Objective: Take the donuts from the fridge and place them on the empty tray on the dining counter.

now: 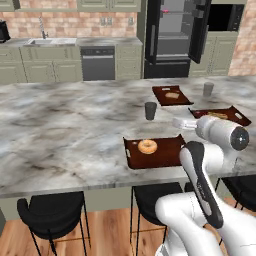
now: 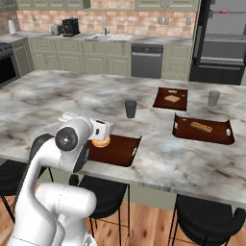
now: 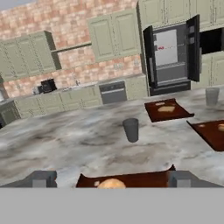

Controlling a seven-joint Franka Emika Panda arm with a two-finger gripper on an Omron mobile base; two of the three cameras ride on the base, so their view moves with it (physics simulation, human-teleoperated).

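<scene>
- Glazed donut (image 1: 147, 146) lies in the near tray (image 1: 165, 156) on the dining counter (image 1: 70, 130).
- Cup (image 1: 150, 110) stands behind that tray.
- Fridge (image 1: 175, 37) stands open beyond the counter.

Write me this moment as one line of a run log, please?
gripper: open, above tray | orange-tan donut: on tray | pink donut: in fridge | fridge doors: open

In the right base view a dark tray (image 2: 115, 150) sits near the front edge of the marble dining counter (image 2: 57, 103), with a tan donut (image 2: 101, 142) on its left part, partly behind the arm's white hand. A grey cup (image 2: 130, 108) stands behind the tray, and two more trays (image 2: 203, 129), one with a slice of bread and one with a hot dog, lie to the right. At the back wall the black fridge (image 2: 222, 41) stands with its doors open.
</scene>
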